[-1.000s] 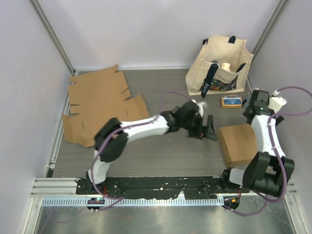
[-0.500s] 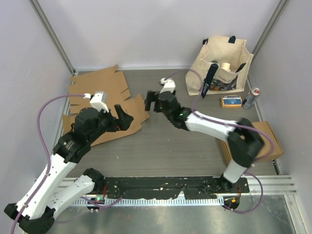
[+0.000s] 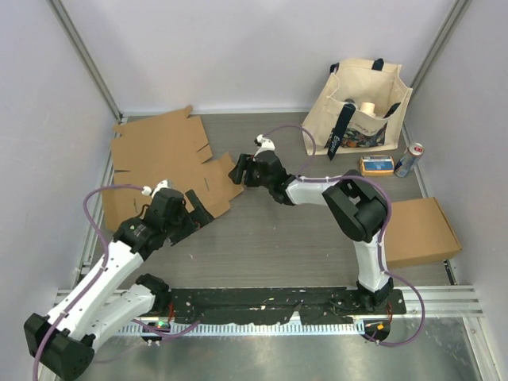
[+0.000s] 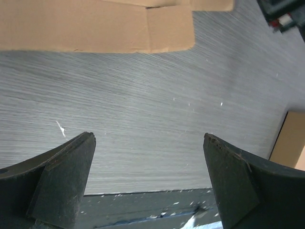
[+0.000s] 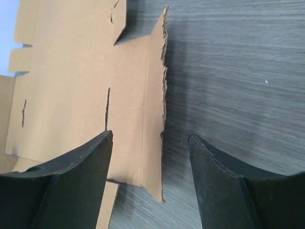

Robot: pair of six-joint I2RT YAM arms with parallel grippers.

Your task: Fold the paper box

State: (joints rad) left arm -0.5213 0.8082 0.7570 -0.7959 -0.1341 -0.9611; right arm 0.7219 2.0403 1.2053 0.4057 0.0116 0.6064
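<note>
The paper box is a flat brown cardboard sheet [image 3: 163, 163] lying at the left of the table. My right gripper [image 3: 236, 171] is at its right flap. In the right wrist view the flap's ragged edge [image 5: 155, 109] lies between the fingers of the right gripper [image 5: 150, 138], which stand apart and do not touch it. My left gripper [image 3: 200, 208] hovers by the sheet's near right corner. It is open, and only bare table shows between the fingers of the left gripper [image 4: 148, 137]. The sheet's edge [image 4: 95, 26] runs along the top of that view.
A folded cardboard box [image 3: 419, 230] sits at the right, its corner [image 4: 290, 140] also showing in the left wrist view. At the back right stands a cream tote bag [image 3: 361, 111], with a small orange box [image 3: 375, 165] and a can [image 3: 410, 159] beside it.
Both arms have swung left from the folded box to the flat sheet. The right gripper has reached the flap's edge and its jaws have narrowed. The left gripper has drawn back toward the near corner.
</note>
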